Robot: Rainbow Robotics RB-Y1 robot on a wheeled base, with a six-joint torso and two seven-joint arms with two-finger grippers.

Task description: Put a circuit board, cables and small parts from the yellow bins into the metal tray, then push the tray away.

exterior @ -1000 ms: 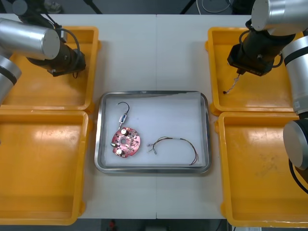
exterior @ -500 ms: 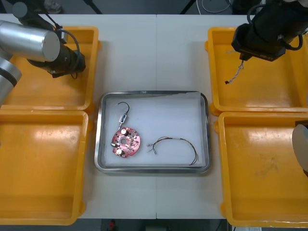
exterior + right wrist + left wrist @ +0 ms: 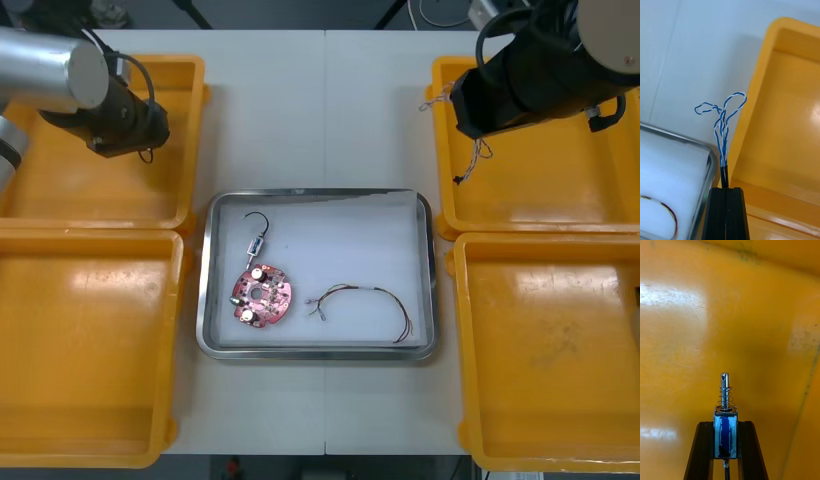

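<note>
In the front view, the left gripper (image 3: 148,132) hangs over the far left yellow bin (image 3: 90,195). The right gripper (image 3: 466,112) is above the inner wall of the far right yellow bin (image 3: 545,195), and a twisted blue and white cable (image 3: 470,155) dangles from it past that wall. Between the bins, on the light table (image 3: 320,110), sits the metal tray (image 3: 320,193), white inside. It holds a round red circuit board (image 3: 261,293) at its left, a black cable (image 3: 258,224) hooked above the board, and a thin red and yellow cable (image 3: 372,296) curving to the board's right. In the right wrist view, the right gripper's black fingers (image 3: 717,210) are pressed together on the cable's lower end. The blue and white strands rise from the fingertips and split into two loops over the table, with a corner of the tray on one side and the orange-looking bin wall on the other. In the left wrist view, the left gripper's fingers (image 3: 703,450) are clamped on a small metal part (image 3: 725,435) with a blue body, held apart by its width. Its spring and pin stick up past the fingertips, above the bin's floor.
</note>
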